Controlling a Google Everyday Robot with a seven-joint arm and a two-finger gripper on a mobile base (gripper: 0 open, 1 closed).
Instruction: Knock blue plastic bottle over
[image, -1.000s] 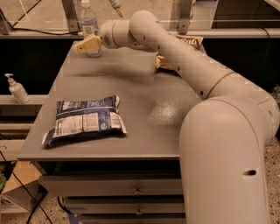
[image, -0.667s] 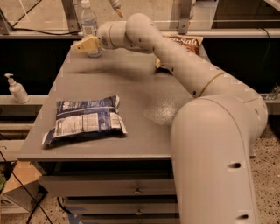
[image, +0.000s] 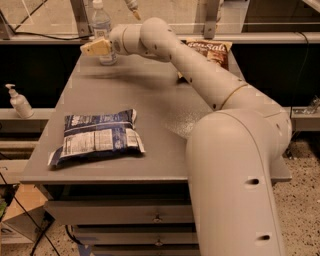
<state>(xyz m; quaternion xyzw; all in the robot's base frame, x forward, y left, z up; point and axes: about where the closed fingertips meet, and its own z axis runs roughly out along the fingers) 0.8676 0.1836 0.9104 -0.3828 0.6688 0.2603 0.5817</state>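
Big lower link of the white robot arm (image: 235, 190) has swung left toward table centre since the earlier frames, uncovering more of the brown foil snack bag (image: 212, 50) at the back edge. The tan gripper (image: 94, 47) has barely shifted and sits at the far-left back corner of the flat grey table (image: 150, 100). Slim clear bluish plastic water bottle (image: 101, 25) with white cap is at that same corner, still upright, so the knock isn't done. Gripper overlaps the bottle's lower half from the camera side; touching or just in front, can't tell which. Can't tell how far the claw is open from this angle, or whether it has hold of anything; it's closing for a grasp, not a shove, though. Arm is stretched almost fully across the table, which I read as setup for grasping the bottle. Contact height looks lowish: pushing there may slide the bottle instead of tipping it, and higher up should topple it more easily. Bottle stands close to the table's back edge, so a hard knock could send it off. Dark blue rectangular snack bag (image: 97, 137) lies flat front-left, well apart from the action. Small white pump-dispenser bottle (image: 19, 102) stands off the table's left side, lower down, not the target.
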